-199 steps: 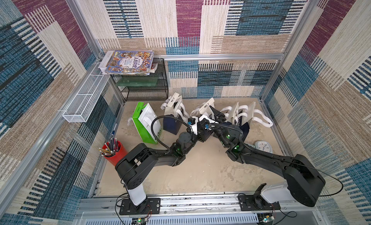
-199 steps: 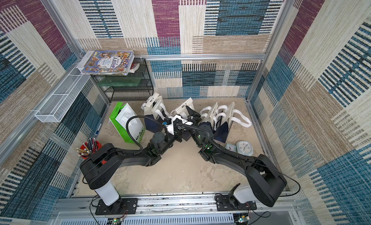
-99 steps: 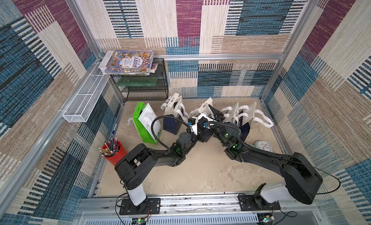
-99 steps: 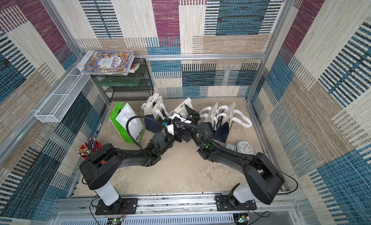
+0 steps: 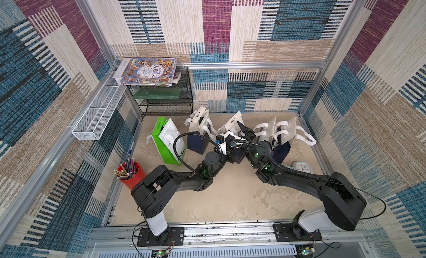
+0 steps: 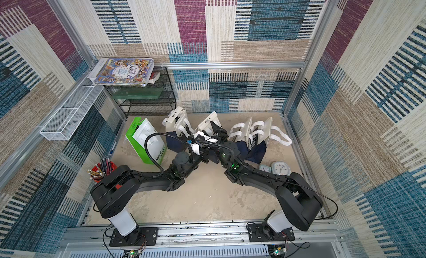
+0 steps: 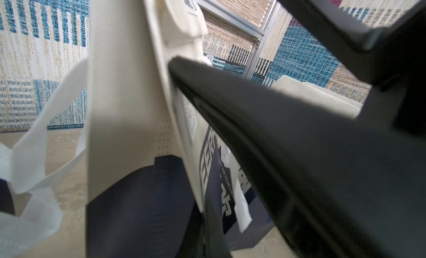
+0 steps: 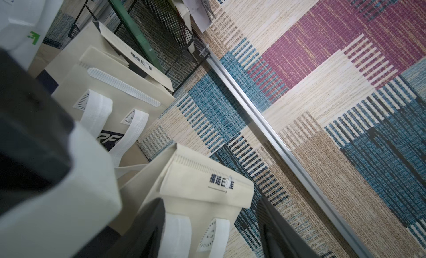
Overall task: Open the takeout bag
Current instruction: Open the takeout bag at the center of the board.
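Observation:
The takeout bag (image 5: 233, 124) (image 6: 208, 123) is beige above and navy below, and stands mid-table at the back between other bags. My left gripper (image 5: 227, 142) (image 6: 200, 142) is low on the side of the bag. In the left wrist view its fingers (image 7: 208, 224) are shut on the bag's beige panel (image 7: 129, 111). My right gripper (image 5: 243, 129) (image 6: 216, 128) is open at the bag's top. In the right wrist view its fingers (image 8: 147, 229) straddle the folded top flap (image 8: 207, 183) and white handles, one finger on each side.
More beige-and-navy bags stand to the left (image 5: 200, 126) and right (image 5: 284, 132). A green-and-white bag (image 5: 167, 141) is further left, with a red pencil cup (image 5: 130, 175) at the left wall. Small clocks (image 5: 302, 167) lie right. A black wire shelf (image 5: 166, 98) holds books at the back.
My right gripper has edged to the left at the bag's top, and its jaws have narrowed slightly. The left gripper has kept its hold and its place.

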`<control>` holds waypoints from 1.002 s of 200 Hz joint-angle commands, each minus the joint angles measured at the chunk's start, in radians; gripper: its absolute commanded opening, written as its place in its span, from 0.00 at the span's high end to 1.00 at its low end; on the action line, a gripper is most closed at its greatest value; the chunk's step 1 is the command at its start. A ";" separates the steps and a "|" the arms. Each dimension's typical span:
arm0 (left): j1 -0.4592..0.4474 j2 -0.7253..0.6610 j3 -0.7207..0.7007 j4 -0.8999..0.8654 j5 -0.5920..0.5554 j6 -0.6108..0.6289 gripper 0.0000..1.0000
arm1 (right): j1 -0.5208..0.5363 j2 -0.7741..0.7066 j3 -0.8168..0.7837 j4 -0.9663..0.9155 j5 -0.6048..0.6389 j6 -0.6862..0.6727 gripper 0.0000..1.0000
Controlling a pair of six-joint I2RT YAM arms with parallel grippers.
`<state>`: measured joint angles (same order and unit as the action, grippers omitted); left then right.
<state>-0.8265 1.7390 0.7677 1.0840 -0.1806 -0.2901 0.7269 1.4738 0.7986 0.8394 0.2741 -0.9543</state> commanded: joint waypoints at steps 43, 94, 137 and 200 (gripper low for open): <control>-0.009 -0.003 0.000 0.002 -0.005 0.054 1.00 | 0.006 0.019 0.035 0.027 0.017 -0.001 0.34; -0.012 -0.013 -0.005 -0.007 -0.011 0.071 1.00 | 0.012 0.032 0.062 0.014 0.016 -0.008 0.36; -0.014 -0.023 -0.012 -0.013 -0.017 0.086 1.00 | 0.014 0.049 0.087 -0.014 0.008 -0.013 0.46; -0.016 -0.035 -0.031 -0.018 -0.025 0.104 1.00 | 0.021 0.072 0.118 -0.033 -0.002 -0.020 0.74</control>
<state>-0.8383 1.7126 0.7452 1.0832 -0.2111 -0.2325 0.7433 1.5402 0.8970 0.7849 0.2863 -0.9775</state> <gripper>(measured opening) 0.054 0.307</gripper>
